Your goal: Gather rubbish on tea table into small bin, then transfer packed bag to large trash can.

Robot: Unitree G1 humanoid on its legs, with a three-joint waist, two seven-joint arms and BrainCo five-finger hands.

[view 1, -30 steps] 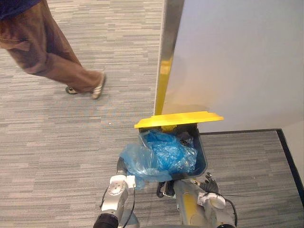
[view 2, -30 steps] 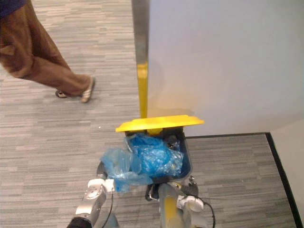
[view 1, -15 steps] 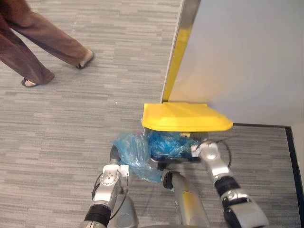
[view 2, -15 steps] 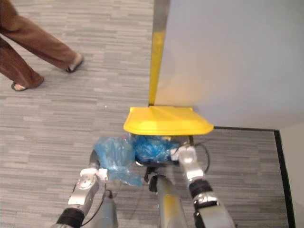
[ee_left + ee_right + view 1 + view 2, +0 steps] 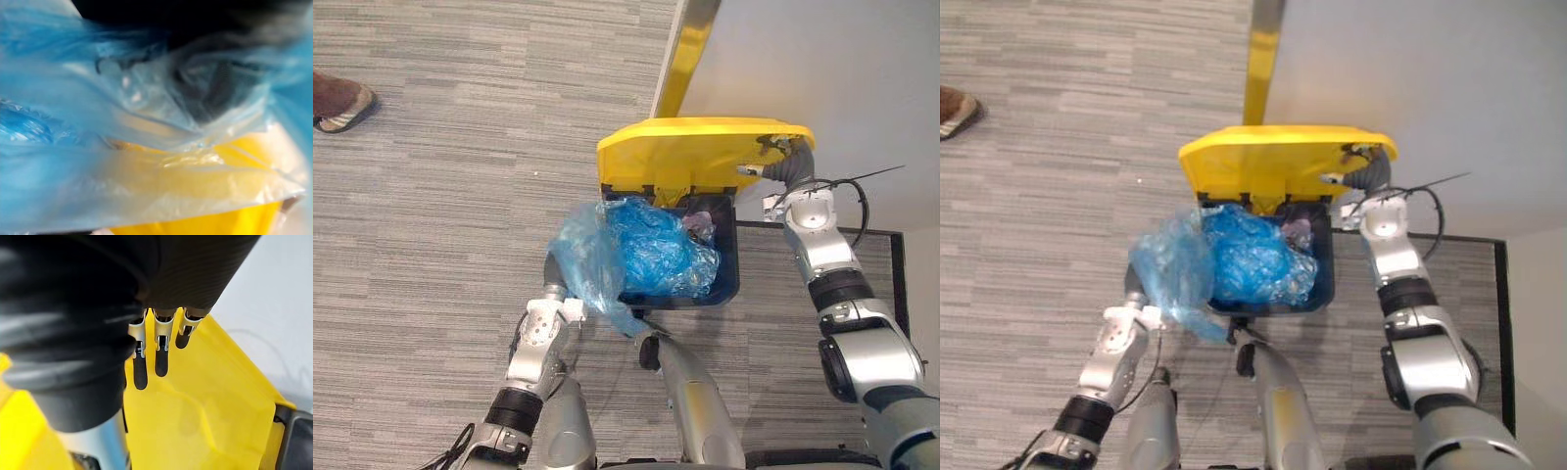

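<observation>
A dark blue trash can [image 5: 729,279] stands on the carpet against a wall, its yellow lid [image 5: 685,157] tipped up. My right hand [image 5: 781,162] is at the lid's right edge. In the right wrist view its straight fingers [image 5: 160,360] press flat on the yellow lid [image 5: 205,421]. A crumpled blue bag [image 5: 656,257] lies in the can. Another, paler blue bag [image 5: 585,257] hangs at the left rim, bunched at my left hand [image 5: 554,276], which grips it. The left wrist view looks through blue film [image 5: 122,112] onto yellow.
A pale wall [image 5: 822,59] with a yellow and metal corner strip [image 5: 683,54] rises right behind the can. A black floor border [image 5: 898,284] runs at the right. A person's shoe [image 5: 340,103] is at the far left on the grey carpet.
The lid, already partly up half a second ago, now stands raised with my right hand up at its edge. The person has walked off to the left. The camera has shifted.
</observation>
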